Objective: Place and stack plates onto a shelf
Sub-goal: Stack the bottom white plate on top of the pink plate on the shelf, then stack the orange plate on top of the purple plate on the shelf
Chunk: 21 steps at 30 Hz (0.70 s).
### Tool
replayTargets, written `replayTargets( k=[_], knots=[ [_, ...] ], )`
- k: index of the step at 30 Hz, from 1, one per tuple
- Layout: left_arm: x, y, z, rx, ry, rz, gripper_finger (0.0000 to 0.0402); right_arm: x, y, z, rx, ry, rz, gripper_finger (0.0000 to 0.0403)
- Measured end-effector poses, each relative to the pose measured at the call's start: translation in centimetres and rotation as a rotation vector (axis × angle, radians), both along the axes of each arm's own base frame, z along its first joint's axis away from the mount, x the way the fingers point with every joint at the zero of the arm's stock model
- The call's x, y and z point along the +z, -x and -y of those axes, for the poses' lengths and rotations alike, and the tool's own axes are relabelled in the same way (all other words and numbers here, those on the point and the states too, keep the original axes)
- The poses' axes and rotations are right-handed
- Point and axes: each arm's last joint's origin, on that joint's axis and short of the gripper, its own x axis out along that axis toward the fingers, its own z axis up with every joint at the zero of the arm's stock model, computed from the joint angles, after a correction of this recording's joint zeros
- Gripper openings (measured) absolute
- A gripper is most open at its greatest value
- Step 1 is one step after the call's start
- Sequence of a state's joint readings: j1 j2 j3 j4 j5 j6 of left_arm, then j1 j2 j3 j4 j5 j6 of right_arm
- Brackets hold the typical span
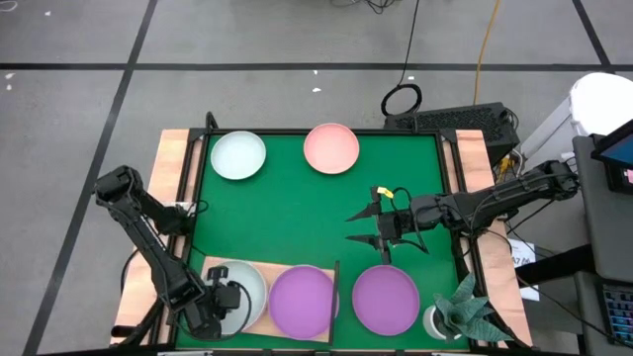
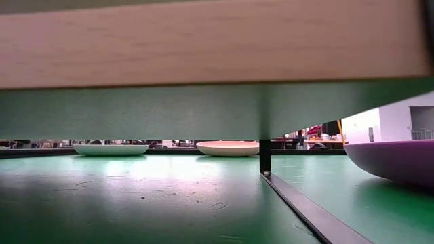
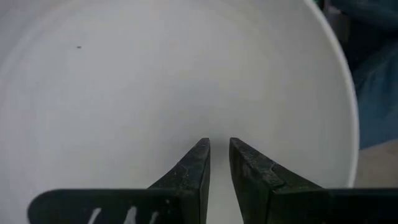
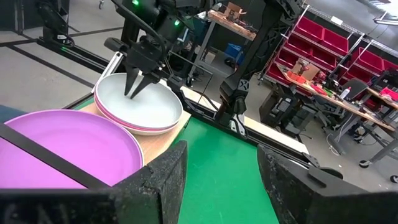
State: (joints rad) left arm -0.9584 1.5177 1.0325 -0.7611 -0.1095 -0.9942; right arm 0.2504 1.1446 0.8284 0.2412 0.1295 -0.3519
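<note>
Left hand point(image 4: 135, 87): fingers nearly together, tips down inside white plate point(image 4: 140, 102), clamped on nothing you can see. White plate tops small stack on shelf point(image 4: 163, 140), beside purple plate point(image 4: 62, 152). Lift crooked and tips may drag white plate off stack, or nudge it onto purple one.

Right hand point(image 1: 374, 225): fingers apart, empty, over mat point(image 1: 297, 213), beyond second purple plate point(image 1: 386, 299). Mint plate point(image 1: 238, 155) and pink plate point(image 1: 331, 148) wait at far edge. Watch shelf's dark upright point(image 1: 336, 287); low carry could catch it.

Dark jointed arms, each ending in a black, pointed two-fingered claw point(image 1: 379, 226).
</note>
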Motion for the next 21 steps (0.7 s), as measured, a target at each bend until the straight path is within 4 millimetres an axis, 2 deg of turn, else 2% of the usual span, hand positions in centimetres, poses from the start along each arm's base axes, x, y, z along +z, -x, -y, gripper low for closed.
replayTargets(
  k=[4, 8, 13, 17, 21],
  knots=[
    [0.7, -0.4, -0.3, -0.017, -0.033, 0.0, 0.0066, 0.0, 0.0, 0.0, -0.001, 0.001, -0.001, 0.0176],
    [2.4, -1.0, -1.0, -0.027, -0.082, 0.032, 0.0066, -0.1, 0.0, 0.0, -0.009, -0.002, -0.014, 0.0176],
    [5.0, -2.0, -1.9, -0.101, -0.205, 0.125, 0.0066, -0.8, -0.1, 0.6, -0.143, 0.018, -0.055, 0.0176],
    [6.2, -3.0, -2.7, -0.19, -0.4, 0.273, 0.0066, -3.0, -0.7, 2.0, -0.229, 0.032, -0.111, 0.0176],
    [6.6, -4.1, -3.9, -0.29, -0.581, 0.337, 0.0066, -4.8, -1.8, 4.6, -0.339, 0.017, -0.175, 0.0172]
  ],
)
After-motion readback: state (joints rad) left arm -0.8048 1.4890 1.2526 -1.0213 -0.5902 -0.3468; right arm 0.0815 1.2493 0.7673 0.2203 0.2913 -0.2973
